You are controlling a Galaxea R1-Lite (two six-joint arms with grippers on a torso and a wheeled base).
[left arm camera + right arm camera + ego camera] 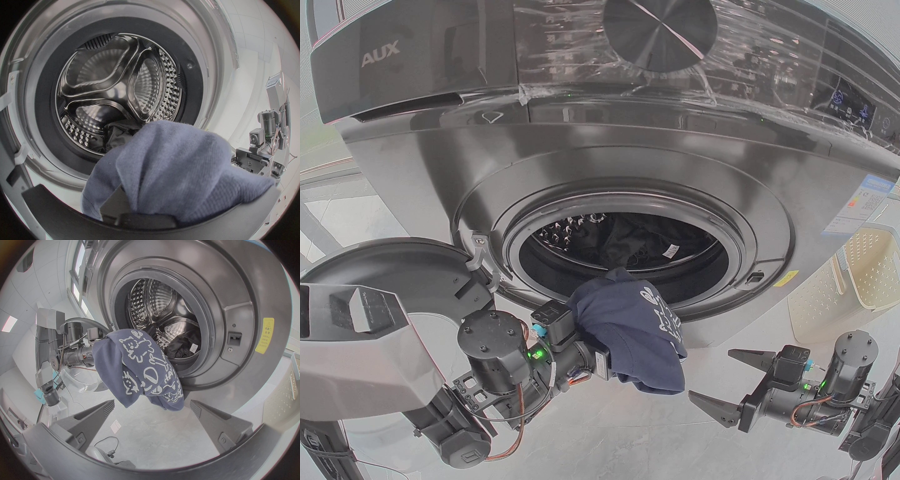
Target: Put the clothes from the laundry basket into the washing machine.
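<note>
A navy printed garment (637,331) is held at the lower rim of the washing machine (675,156) door opening by the left tool (599,362), seemingly clenched on it, though cloth covers the fingers. Dark clothing (637,240) is seen inside the drum. The right tool (712,375) is spread wide near the laundry basket (869,275).

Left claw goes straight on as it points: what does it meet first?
The left claw, shut on the blue garment, points into the open drum; likely first the dark clothes lying there, though depth is unclear.
</note>
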